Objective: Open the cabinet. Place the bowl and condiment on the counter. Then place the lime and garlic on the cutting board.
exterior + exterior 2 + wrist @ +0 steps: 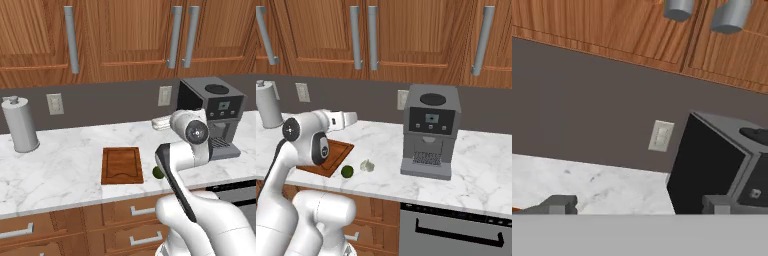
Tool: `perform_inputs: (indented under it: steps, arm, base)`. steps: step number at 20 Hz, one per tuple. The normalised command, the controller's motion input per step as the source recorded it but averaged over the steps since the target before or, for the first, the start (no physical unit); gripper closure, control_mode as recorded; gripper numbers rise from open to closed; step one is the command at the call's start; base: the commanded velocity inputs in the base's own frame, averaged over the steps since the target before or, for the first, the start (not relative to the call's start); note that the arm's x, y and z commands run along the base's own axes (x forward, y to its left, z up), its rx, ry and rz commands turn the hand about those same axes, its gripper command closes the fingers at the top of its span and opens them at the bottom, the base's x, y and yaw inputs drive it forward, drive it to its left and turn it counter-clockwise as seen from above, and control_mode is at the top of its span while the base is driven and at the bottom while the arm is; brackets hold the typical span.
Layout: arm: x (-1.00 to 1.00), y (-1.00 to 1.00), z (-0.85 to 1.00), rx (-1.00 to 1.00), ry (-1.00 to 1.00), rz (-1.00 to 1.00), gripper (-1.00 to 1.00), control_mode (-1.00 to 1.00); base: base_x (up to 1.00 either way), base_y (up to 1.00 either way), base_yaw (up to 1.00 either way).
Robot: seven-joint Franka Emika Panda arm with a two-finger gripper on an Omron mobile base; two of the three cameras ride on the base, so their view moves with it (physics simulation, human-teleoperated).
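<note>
The cabinet [125,35] of reddish-brown wood hangs above the counter [60,165] with its doors shut and grey bar handles [373,37] upright. My gripper [637,205] is open, empty, and held above the counter's back. It faces the dark wall and the cabinet's lower edge [612,30]. In the base views the hand [348,119] sits left of the coffee machine. The cutting board [122,165] lies bare on the marble. The lime [347,171] and garlic [367,165] rest side by side on the counter just right of the cutting board [331,152]. The bowl and condiment are out of view.
A grey coffee machine [428,135] stands on the counter to the right of the hand. A tall grey cylinder with a knob [19,125] stands far left. Wall outlets [661,136] sit on the dark backsplash. Drawers [142,210] and a dark appliance front [456,230] lie below the counter.
</note>
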Motion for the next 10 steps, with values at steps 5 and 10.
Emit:
perform_inputs:
  steps: [5, 10]
  arm:
    - [-0.05, -0.29, 0.52, 0.17, -0.15, 0.06, -1.00, -1.00]
    - [-0.01, -0.27, 0.59, 0.20, -0.13, 0.10, -1.00, -1.00]
  base:
    - [0.00, 0.00, 0.00]
    - [0.00, 0.00, 0.00]
